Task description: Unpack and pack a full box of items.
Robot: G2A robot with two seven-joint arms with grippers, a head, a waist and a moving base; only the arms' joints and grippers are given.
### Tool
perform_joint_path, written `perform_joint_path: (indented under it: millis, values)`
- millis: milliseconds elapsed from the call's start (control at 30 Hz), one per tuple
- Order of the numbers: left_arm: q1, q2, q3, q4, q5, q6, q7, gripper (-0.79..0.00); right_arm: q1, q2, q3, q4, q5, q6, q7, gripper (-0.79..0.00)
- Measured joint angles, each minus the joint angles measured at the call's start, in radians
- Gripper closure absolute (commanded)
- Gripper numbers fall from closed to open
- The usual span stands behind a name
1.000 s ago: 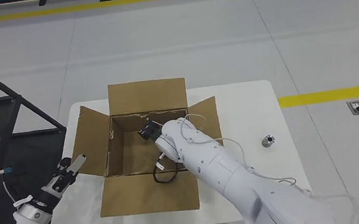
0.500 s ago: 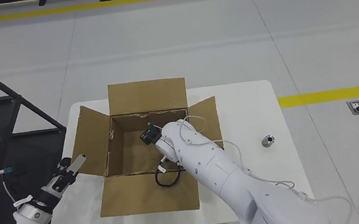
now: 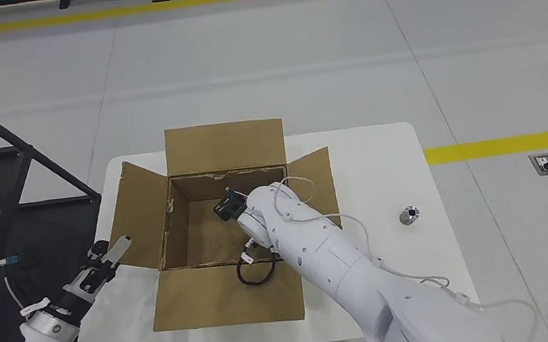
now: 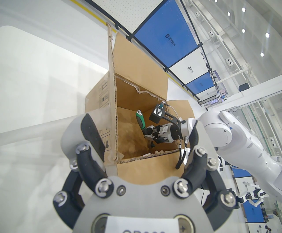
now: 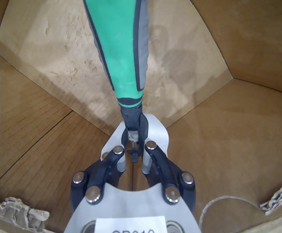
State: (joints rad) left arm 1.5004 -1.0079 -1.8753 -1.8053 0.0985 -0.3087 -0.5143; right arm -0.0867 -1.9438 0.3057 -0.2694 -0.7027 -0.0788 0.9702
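Right at the right claw (image 5: 134, 134), the fingers pinch the black neck of a green-handled tool (image 5: 120, 55), whose handle juts straight out past the fingertips. Beyond the handle lies the floor of the cardboard box (image 5: 231, 143). Farther off, outside a side flap, the left claw (image 3: 110, 253) hangs spread.

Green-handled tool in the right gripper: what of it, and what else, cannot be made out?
- Right wrist view: the green and grey handled tool has its far end cut off by the picture's edge; its shaft is hidden within the right gripper.
- Top view: the right arm covers the tool inside the brown cardboard box.
- Top view: the small silver metal cylinder is too small to identify.
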Motion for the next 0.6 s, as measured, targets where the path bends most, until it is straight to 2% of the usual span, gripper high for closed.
perform_joint_path:
  millis: [400,600]
  values:
    - [0.0,0.0,0.0,0.0,0.0,0.0,0.0,-0.785,-0.001,0.001,0.002,0.002,0.002,0.001,-0.002,-0.785]
    - [0.0,0.0,0.0,0.0,0.0,0.0,0.0,-0.785,-0.012,0.026,0.038,0.006,0.019,-0.014,-0.156,-0.785]
